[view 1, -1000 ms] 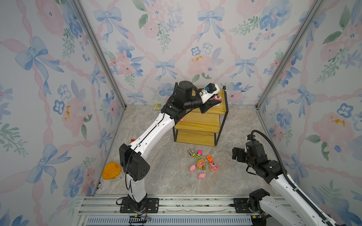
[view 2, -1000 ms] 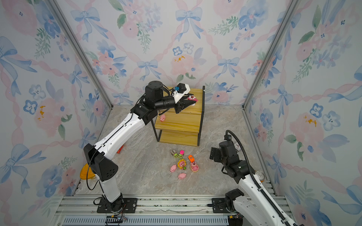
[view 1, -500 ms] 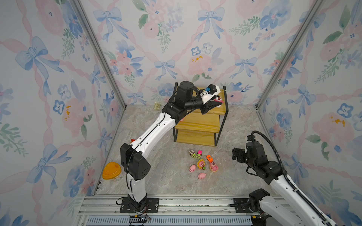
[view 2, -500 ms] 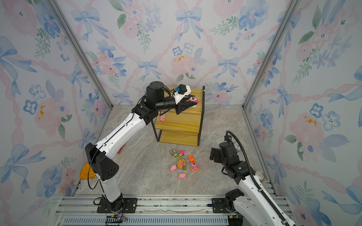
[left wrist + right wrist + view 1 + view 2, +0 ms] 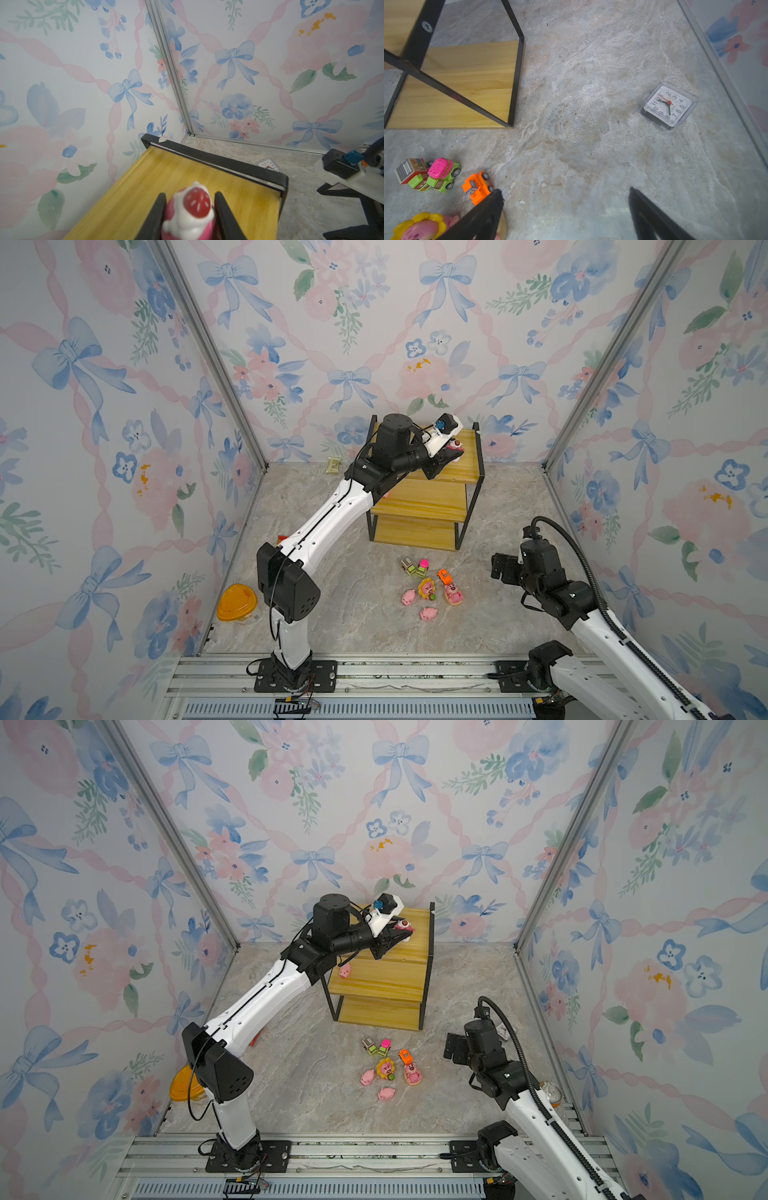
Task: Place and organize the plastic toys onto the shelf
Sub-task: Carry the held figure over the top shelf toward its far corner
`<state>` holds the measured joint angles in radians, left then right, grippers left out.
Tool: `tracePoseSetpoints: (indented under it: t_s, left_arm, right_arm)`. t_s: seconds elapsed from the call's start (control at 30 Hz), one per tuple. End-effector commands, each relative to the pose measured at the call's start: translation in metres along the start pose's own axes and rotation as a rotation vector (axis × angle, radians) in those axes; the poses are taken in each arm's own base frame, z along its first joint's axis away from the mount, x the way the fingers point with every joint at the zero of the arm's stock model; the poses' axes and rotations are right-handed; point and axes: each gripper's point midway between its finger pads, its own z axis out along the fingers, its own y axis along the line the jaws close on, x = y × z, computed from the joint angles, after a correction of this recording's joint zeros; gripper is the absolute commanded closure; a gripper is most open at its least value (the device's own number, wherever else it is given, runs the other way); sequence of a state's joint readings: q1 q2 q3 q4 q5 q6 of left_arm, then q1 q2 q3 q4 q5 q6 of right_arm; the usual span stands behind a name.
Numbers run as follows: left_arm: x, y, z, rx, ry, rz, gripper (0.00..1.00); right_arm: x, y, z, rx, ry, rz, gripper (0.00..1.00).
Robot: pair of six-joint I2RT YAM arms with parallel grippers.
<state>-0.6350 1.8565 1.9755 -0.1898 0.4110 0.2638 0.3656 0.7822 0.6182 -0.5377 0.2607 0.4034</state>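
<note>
Left gripper [image 5: 189, 199]: jaws clamped on the bear [image 5: 193, 209], one black finger [image 5: 160, 207] on each flank. Compared with one second ago, I see almost no change. The left arm reaches over the top board of the shelf [image 5: 419, 497] as before, the grip is the same, and the right arm and floor toys have not moved.

The bear sits between the fingertips and sticks out just past them. In both top views it is over the right half of the top board [image 5: 415, 928], near the far edge. I cannot tell whether its base touches the wood.

Bear appearance: pink body, white topping and a red strawberry cap with white flecks. It is blurred in the left wrist view.

On the middle board, one pig [image 5: 344, 971] stands at the left end, just beside the left arm's elbow.

Right gripper [image 5: 564, 192]: jaws wide apart, holding nothing, low over the floor in front of the shelf. Well to its left is the orange car [image 5: 477, 187]. Past it, the pink-green car [image 5: 442, 174] and the grey-green car [image 5: 411, 173] touch each other.

On the floor nearer the rail are a sunflower bear [image 5: 427, 588], a plain bear [image 5: 453, 594] and two pigs [image 5: 409, 597]. A clock [image 5: 668, 105] lies well apart, by the right wall.
</note>
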Motion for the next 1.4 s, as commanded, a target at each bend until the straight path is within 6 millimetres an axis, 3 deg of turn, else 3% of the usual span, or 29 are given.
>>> tracePoseSetpoints:
  t_s: [0.0, 0.53, 0.77, 0.93, 1.17, 1.37]
  left_arm:
    - [-0.022, 0.014, -0.015, -0.074, -0.023, -0.019, 0.92]
    - [-0.038, 0.059, -0.082, -0.329, 0.017, -0.124, 0.91]
    - [-0.030, 0.068, -0.106, -0.362, 0.038, -0.138, 0.90]
    - [-0.019, 0.071, -0.114, -0.346, 0.064, -0.105, 0.88]
    - [-0.001, 0.089, -0.128, -0.349, 0.082, -0.152, 0.90]
    - [0.013, 0.093, -0.129, -0.319, 0.099, -0.174, 0.89]
  right_arm:
    - [0.003, 0.001, 0.004, -0.007, 0.009, 0.013, 0.03]
    - [0.001, 0.008, 0.008, -0.033, 0.021, 0.012, 0.03]
    - [0.003, 0.009, 0.010, -0.036, 0.025, 0.016, 0.03]
    - [0.004, 0.009, 0.009, -0.037, 0.028, 0.019, 0.03]
    - [0.004, 0.009, 0.010, -0.034, 0.027, 0.036, 0.03]
    - [0.003, 0.012, 0.013, -0.037, 0.028, 0.044, 0.03]
